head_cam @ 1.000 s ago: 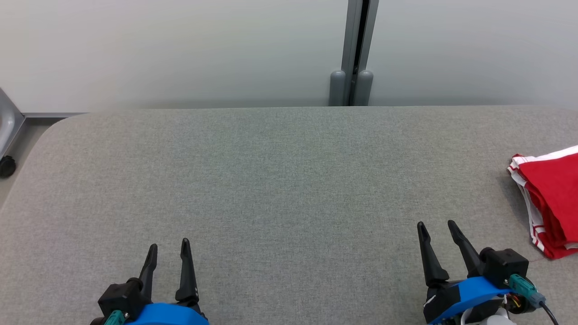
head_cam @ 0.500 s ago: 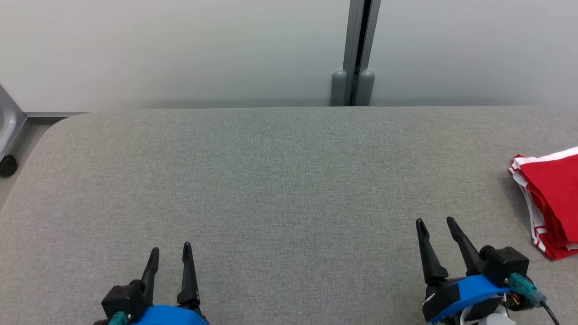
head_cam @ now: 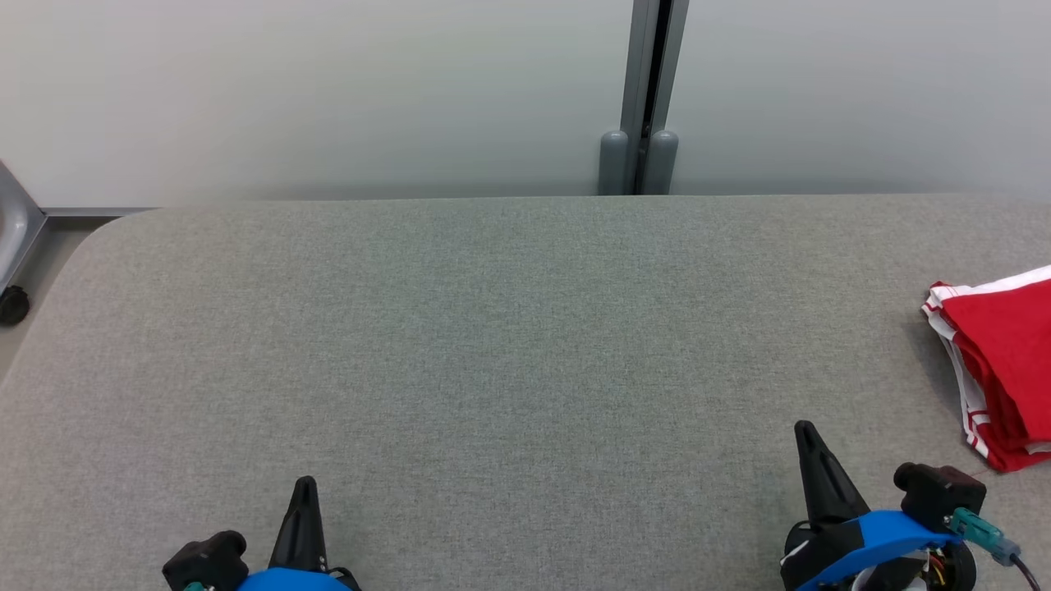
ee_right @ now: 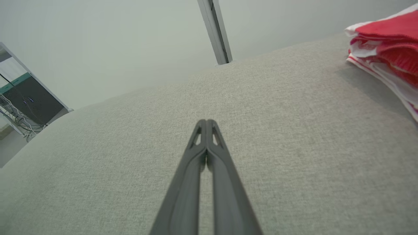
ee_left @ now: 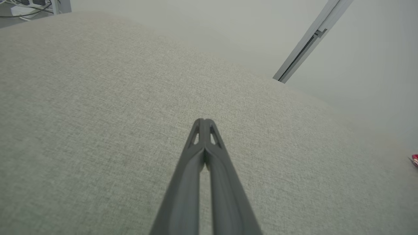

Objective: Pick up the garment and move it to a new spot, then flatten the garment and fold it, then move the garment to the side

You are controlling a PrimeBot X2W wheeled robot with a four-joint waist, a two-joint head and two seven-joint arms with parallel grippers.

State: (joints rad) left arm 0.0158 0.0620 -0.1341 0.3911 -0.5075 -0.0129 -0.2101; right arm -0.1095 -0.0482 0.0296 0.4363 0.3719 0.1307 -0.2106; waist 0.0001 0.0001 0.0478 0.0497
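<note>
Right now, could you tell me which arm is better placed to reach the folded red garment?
Right, probably: the right end effector is close beside the red garment, while the left end effector lies far off, both shut.

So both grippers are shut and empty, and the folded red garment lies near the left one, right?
Wrong side: the garment lies near the right gripper, at the table edge, as the head view shows. It and the left gripper are shut and empty.

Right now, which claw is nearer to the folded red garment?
Right. The right claw, shut, sits just left of the red garment, with a gap of table between them. The left claw, also shut, is far off toward the table's other side.
</note>
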